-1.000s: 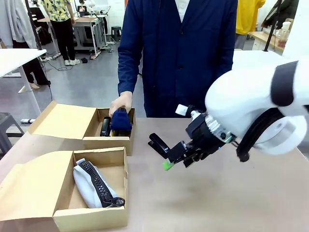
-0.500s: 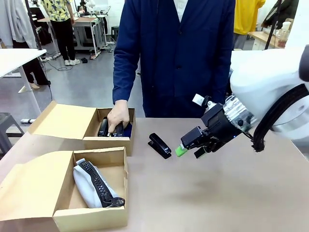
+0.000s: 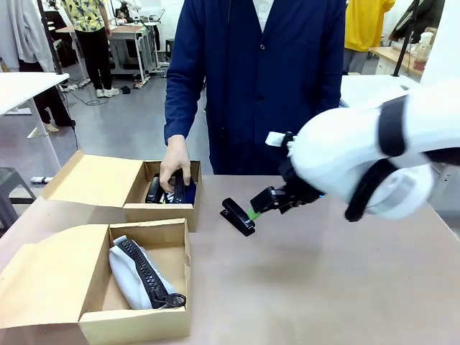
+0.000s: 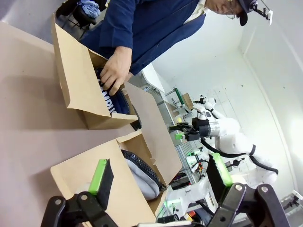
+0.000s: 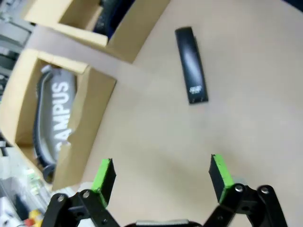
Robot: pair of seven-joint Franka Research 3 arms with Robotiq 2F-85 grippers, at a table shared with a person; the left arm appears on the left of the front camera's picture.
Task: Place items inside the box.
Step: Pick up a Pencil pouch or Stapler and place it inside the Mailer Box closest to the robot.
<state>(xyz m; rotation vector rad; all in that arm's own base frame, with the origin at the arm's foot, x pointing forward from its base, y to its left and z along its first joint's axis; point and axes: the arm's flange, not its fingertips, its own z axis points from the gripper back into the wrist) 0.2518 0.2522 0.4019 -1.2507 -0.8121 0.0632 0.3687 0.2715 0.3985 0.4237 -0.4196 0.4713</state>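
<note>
So, on the bench (image 3: 323, 287) the near box (image 3: 136, 323) holds the grey pouch (image 3: 129, 277): done. Just beyond the near box, the far box (image 3: 158, 212) has the navy pouch (image 3: 190, 192) under a person's hand (image 3: 175, 162), nearly done by my reckoning. The stapler (image 3: 237, 215) lies bare on the bench, right of the near box: left to do. My right end effector (image 5: 163, 172) hangs near it, spread and empty; my left end effector (image 4: 160, 172) is spread and empty too.

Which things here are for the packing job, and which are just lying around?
For the job: black stapler on the table, grey pouch in the near box, navy pouch under the person's hand in the far box.
Just lying about: white side table, far desk in the background.
</note>
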